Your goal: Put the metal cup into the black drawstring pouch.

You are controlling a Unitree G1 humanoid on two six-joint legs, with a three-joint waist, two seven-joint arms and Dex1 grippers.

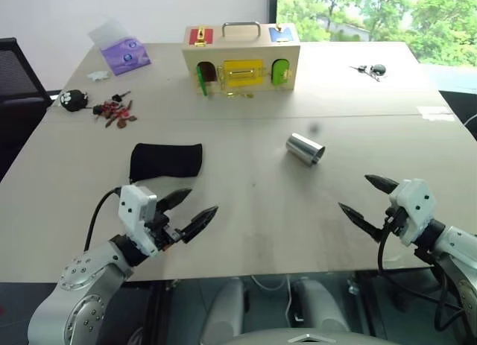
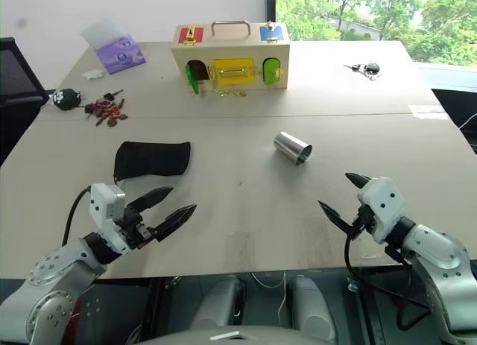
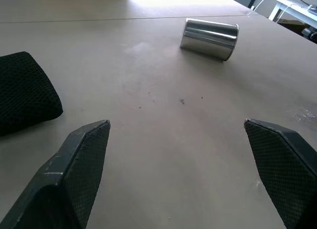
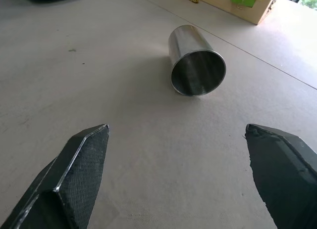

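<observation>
From the head views, the metal cup [image 1: 305,149] lies on its side mid-desk [image 1: 246,211], well apart from the flat black drawstring pouch [image 1: 165,161] nearer the left edge. The left end effector [image 1: 188,212] and right end effector [image 1: 367,198] hover over the near edge, both spread wide and empty. The right wrist view faces the cup's open mouth.

A broad pale table [image 1: 246,211] fills the room's middle, a seam running across it. Behind it stands a plain white wall [image 1: 112,10], and to the right a window [image 1: 373,13] shows sunlit green trees. A black chair [image 1: 16,84] sits at the table's left edge.
</observation>
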